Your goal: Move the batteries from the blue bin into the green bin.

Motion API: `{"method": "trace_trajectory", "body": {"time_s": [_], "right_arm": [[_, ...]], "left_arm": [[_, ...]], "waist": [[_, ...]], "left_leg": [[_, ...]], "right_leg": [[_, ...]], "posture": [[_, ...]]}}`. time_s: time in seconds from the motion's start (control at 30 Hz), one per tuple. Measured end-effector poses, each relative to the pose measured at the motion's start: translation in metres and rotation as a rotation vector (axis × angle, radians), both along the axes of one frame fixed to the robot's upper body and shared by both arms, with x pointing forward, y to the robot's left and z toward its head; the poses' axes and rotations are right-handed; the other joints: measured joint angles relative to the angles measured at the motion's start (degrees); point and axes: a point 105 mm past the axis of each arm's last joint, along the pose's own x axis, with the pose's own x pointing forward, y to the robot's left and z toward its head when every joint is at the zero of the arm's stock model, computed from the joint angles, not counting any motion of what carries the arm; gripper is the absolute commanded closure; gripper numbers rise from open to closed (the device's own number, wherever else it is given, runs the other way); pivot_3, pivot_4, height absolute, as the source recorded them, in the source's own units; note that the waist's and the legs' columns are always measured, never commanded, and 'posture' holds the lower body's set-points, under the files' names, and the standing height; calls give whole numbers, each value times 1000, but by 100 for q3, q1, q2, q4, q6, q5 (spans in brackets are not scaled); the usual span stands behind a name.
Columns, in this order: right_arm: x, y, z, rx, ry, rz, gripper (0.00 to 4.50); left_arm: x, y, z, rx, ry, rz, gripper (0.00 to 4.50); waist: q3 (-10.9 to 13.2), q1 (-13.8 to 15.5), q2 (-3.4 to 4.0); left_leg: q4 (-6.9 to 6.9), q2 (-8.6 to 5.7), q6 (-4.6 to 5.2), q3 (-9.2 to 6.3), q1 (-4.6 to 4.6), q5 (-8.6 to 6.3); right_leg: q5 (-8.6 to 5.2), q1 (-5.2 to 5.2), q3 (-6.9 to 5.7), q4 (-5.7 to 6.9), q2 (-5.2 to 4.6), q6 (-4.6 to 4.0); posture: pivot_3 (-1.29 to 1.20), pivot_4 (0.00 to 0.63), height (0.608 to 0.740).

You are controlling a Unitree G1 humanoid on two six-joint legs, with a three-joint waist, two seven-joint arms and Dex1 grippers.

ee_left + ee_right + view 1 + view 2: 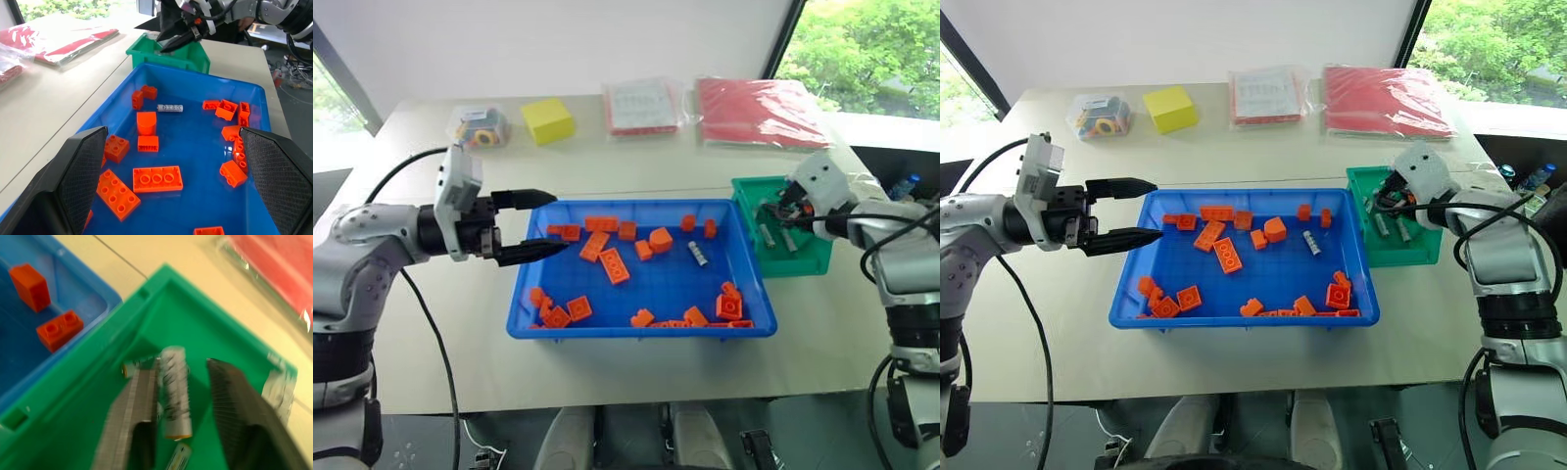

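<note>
Overhead, the right gripper hangs over the green bin; a lone battery lies right of centre in the blue bin. Wrist view: jaws parted, a battery apparently released between them.

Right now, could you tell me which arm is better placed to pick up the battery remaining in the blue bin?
Probably the right: the left gripper hovers open at the blue bin, but farther from the battery. The right gripper is over the green bin.

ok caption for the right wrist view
Right gripper open over the green bin, a battery between its fingers.
</note>
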Motion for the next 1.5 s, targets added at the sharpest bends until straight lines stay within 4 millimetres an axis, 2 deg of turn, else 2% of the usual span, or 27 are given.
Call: {"method": "trace_trajectory", "body": {"time_s": [0.07, 0.17, 0.3, 0.37, 0.47, 0.63, 0.87, 1.0, 1.43, 1.5], "right_arm": [[-1, 1, 0, 1, -4, 1, 1569], [-2, 18, 5, 29, -28, 63, 1569], [-19, 70, 15, 166, -1, 265, 1569], [-26, 88, 9, 200, 49, 290, 1569], [-32, 101, -9, 221, 125, 264, 1569], [-40, 97, -41, 253, 226, 133, 1569], [-41, 97, -46, 288, 216, 62, 1569], [-39, 106, -52, 344, 240, 48, 1569], [-45, 124, -62, 213, 286, 23, 1569], [-49, 128, -73, 197, 326, 36, 2113]], "left_arm": [[1, -1, 0, 4, -2, -8, 0], [2, -1, -4, 3, 11, -13, 0], [3, -1, -5, 2, 15, -15, 0], [4, -1, -5, 1, 14, -13, 0], [4, -2, -7, -3, 16, -6, 0], [2, 0, -9, -3, 18, 10, 0], [3, 4, -6, -12, 3, 35, 0], [3, 3, -5, -13, 1, 37, 0], [6, 1, 1, -22, -22, 40, 0], [6, 1, 1, -23, -23, 43, 0]], "waist": [[0, -27, 0], [0, -38, 0], [0, -26, 0], [0, -8, -1], [0, 27, -1], [-1, 17, -2], [-14, 16, -23], [-26, 4, -43], [-26, -13, -43], [-25, -9, -42]], "left_leg": [[0, 4, 1, 1, 1, 0], [0, 14, 0, -1, 1, 0], [1, 18, 1, -3, 1, 0], [3, 17, 1, -4, 1, 0], [5, 12, 0, -7, 0, 0], [4, 12, 0, -8, -1, 0], [6, 14, 0, -9, 6, -1], [6, 15, 0, -10, 10, 0], [-3, 21, 1, -12, 10, -1], [0, 20, 1, -11, 10, -1]], "right_leg": [[0, 0, 1, 0, 5, 0], [0, -2, 1, 1, 15, 0], [0, -1, 1, 1, 18, -1], [0, 1, 2, 0, 17, -1], [1, 3, 2, -1, 13, -2], [2, 1, 3, -1, 12, -3], [2, 11, 2, -2, 15, -4], [3, 13, 2, -2, 17, -6], [3, 5, 1, 1, 23, -9], [4, 7, 2, 0, 22, -8]], "posture": [[0, 150, 736], [0, 150, 736], [0, 150, 736], [0, 150, 736], [0, 150, 736], [0, 150, 736], [0, 150, 736], [0, 150, 736], [0, 150, 736], [0, 150, 736]]}}
